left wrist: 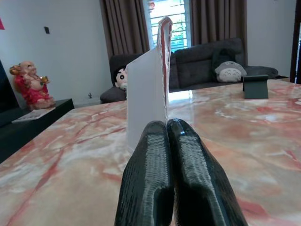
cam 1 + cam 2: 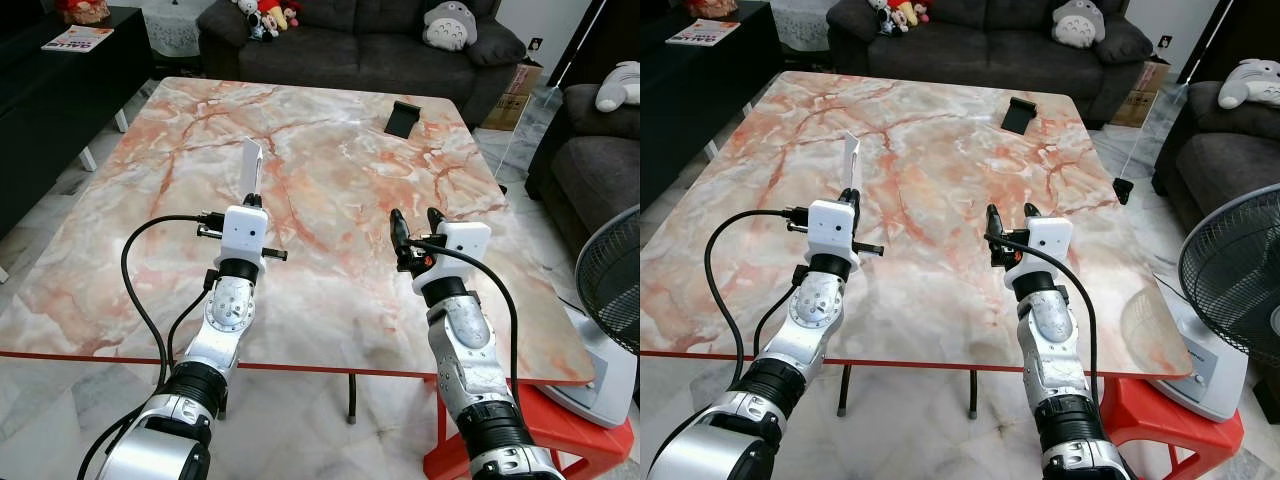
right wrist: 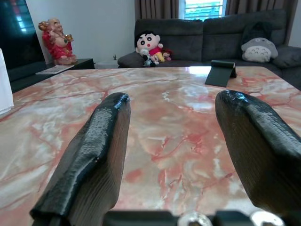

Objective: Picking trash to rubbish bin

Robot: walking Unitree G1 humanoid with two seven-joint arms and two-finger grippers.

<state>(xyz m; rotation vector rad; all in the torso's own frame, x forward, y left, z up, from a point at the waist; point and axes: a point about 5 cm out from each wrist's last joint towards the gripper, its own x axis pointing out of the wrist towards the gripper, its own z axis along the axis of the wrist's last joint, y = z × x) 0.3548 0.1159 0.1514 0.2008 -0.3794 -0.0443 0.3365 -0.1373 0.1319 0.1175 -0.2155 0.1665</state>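
My left gripper [image 2: 251, 199] pinches a white paper scrap [image 2: 250, 164] upright between closed fingers above the marble desk [image 2: 330, 150]. My right gripper [image 2: 413, 222] hovers over the desk, fingers spread, holding nothing.

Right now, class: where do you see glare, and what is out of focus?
Left wrist view: window glare streaks the marble table past the white wrapper; the near fingers are soft. Right wrist view: glare by the black stand; right gripper blurred.
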